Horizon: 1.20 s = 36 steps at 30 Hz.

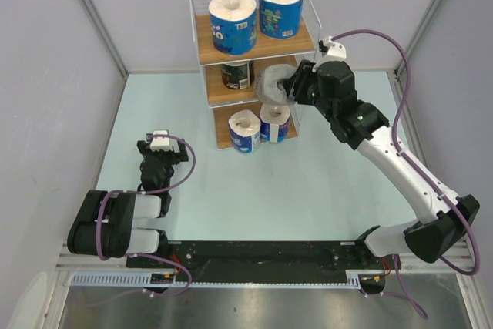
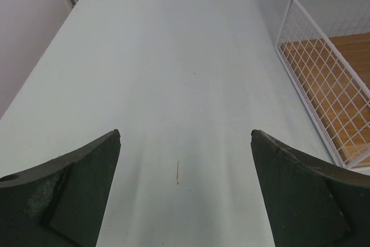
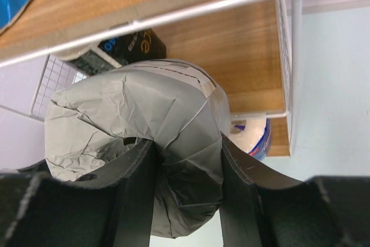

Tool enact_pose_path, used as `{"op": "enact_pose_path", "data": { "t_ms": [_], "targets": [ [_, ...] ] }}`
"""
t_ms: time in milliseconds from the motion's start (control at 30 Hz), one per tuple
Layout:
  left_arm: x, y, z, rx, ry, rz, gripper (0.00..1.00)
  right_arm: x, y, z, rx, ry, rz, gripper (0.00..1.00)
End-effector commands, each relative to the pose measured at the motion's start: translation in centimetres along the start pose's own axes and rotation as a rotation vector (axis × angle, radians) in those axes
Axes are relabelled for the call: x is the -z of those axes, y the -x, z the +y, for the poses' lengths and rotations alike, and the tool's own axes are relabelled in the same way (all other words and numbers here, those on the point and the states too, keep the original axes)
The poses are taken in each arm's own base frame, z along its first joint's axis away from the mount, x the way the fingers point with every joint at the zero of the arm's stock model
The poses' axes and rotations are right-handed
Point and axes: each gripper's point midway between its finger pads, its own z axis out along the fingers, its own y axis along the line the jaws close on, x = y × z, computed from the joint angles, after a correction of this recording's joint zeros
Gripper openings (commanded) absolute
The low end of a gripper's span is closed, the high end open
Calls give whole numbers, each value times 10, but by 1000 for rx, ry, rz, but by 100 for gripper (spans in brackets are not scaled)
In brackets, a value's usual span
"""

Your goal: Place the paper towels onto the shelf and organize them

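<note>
1. Five are already on the shelf (image 1: 206,45) at upper centre: two blue rolls (image 1: 233,22) on top, a dark roll (image 1: 237,75) mid-tier and two blue below.
2. The right gripper (image 3: 188,146) clamps the crinkled grey roll (image 3: 133,114) at the middle board's edge — not yet released.
3. The left gripper (image 2: 185,143) gapes wide and empty at lower left.
4. The shelf has smooth wooden boards and a thin white wire frame.

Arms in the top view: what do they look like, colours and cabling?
Both are black and white. The right arm has a long white link between black joint housings; the left arm shows bulky black-and-white housings. A purple cable loops along each. The jaws are matte black and wedge-shaped.
</note>
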Motion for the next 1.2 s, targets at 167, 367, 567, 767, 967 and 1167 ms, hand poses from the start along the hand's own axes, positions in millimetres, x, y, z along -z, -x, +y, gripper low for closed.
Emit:
{"op": "enact_pose_path", "data": {
  "t_ms": [167,367,567,767,967,1167],
  "targets": [
    [-7,19,-1,16,-9,-58,100,-18,51,11,7,-20,-152,40],
    [-7,19,-2,16,-10,-59,100,-31,53,11,30,-43,-157,40],
    [-7,19,-2,18,-10,-58,100,-38,56,12,23,-50,-178,40],
    [-7,20,-1,17,-9,-61,100,-43,59,9,22,-67,-202,41],
    [-7,19,-2,18,-10,-59,100,-52,49,8,28,-72,-175,60],
    [-7,19,-1,16,-9,-58,100,-50,39,14,29,-12,-176,72]
  ]
}}
